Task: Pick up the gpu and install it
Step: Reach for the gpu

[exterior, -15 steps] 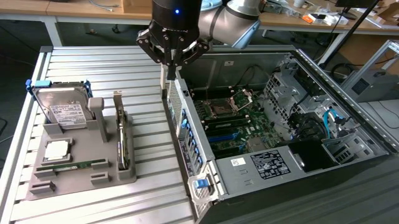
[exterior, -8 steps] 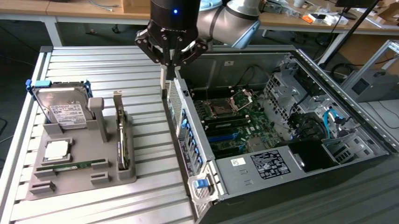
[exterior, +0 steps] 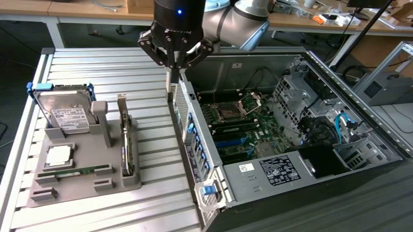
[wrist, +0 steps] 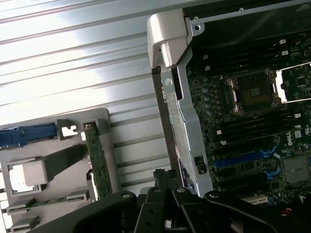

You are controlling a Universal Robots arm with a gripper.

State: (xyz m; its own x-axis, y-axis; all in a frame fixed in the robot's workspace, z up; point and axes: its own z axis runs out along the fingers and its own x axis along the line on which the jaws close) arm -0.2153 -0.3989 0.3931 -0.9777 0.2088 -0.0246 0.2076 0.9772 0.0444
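Note:
The gpu (exterior: 126, 140) stands on its long edge in a slot of the grey holder tray (exterior: 123, 186), its silver bracket end pointing away from the table's front. In the wrist view its green board edge, the gpu (wrist: 99, 160), shows beside the tray. My gripper (exterior: 173, 72) hangs shut with nothing between its fingers. It sits over the far end of the open computer case's rear wall (exterior: 190, 128), to the exterior view's right of the gpu and apart from it. The dark gripper (wrist: 164, 180) sits just above that wall's edge in the wrist view.
On the tray also sit a silver hard drive (exterior: 63, 115) in a blue caddy, a small square chip (exterior: 58, 154) and a green RAM stick (exterior: 72, 172). The open case shows the motherboard (exterior: 242, 121) with blue slots (exterior: 227, 142). A slatted metal table (exterior: 110, 67) carries everything.

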